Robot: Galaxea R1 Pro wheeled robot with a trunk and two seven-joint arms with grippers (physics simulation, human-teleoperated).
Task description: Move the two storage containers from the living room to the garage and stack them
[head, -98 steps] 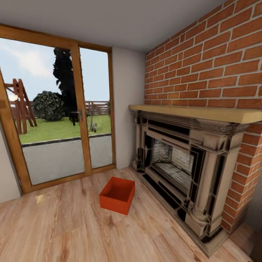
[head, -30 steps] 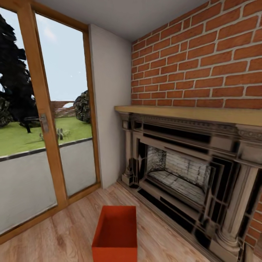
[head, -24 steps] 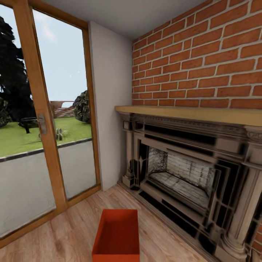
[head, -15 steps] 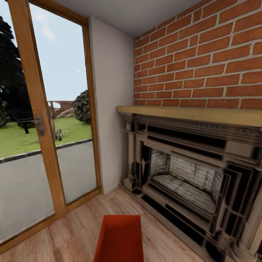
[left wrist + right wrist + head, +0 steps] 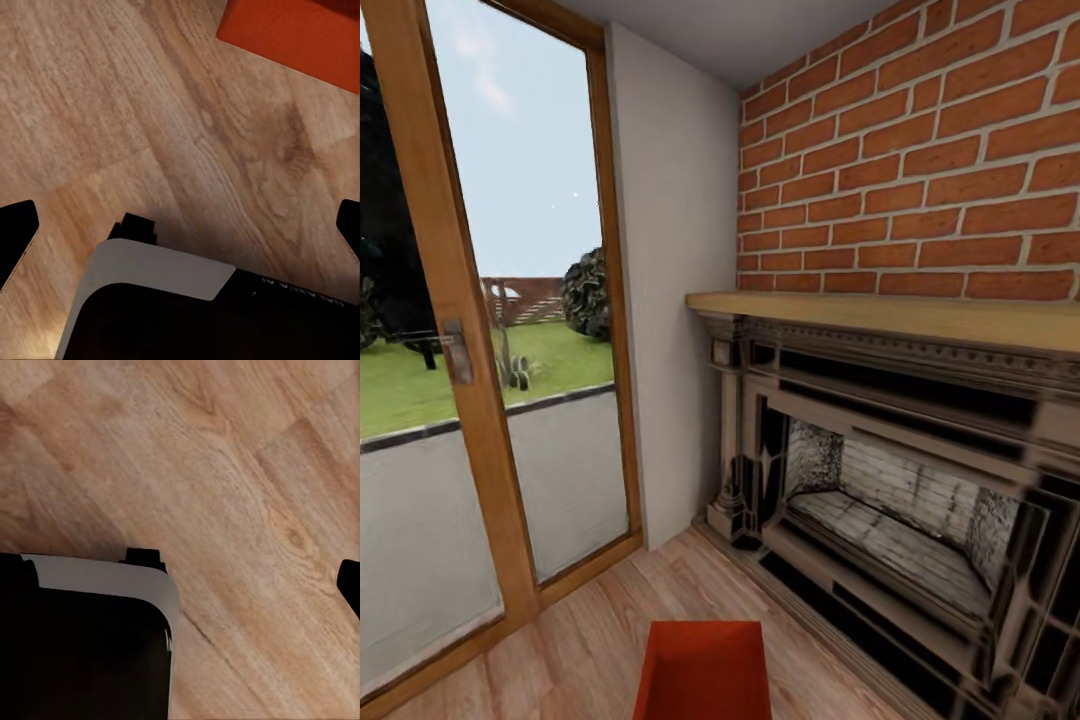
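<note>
While your head camera is looking across the living room, one orange-red rectangular plastic storage container (image 5: 703,668) is sitting at the bottom centre of the frame on the light wood-plank floor (image 5: 580,650), its near end running off the lower edge. You are facing the wood-framed glass doors (image 5: 480,400) at left and the brick fireplace (image 5: 900,480) at right. Your left wrist camera is catching a corner of that same container (image 5: 300,34) in its upper right, over planks, with the left gripper (image 5: 180,225) spread wide, its dark fingertips (image 5: 15,232) at opposite edges, holding nothing. Your right wrist camera is showing planks and a white-edged dark body (image 5: 82,637); one fingertip (image 5: 351,581) of the right gripper is showing, so I cannot tell its opening.
</note>
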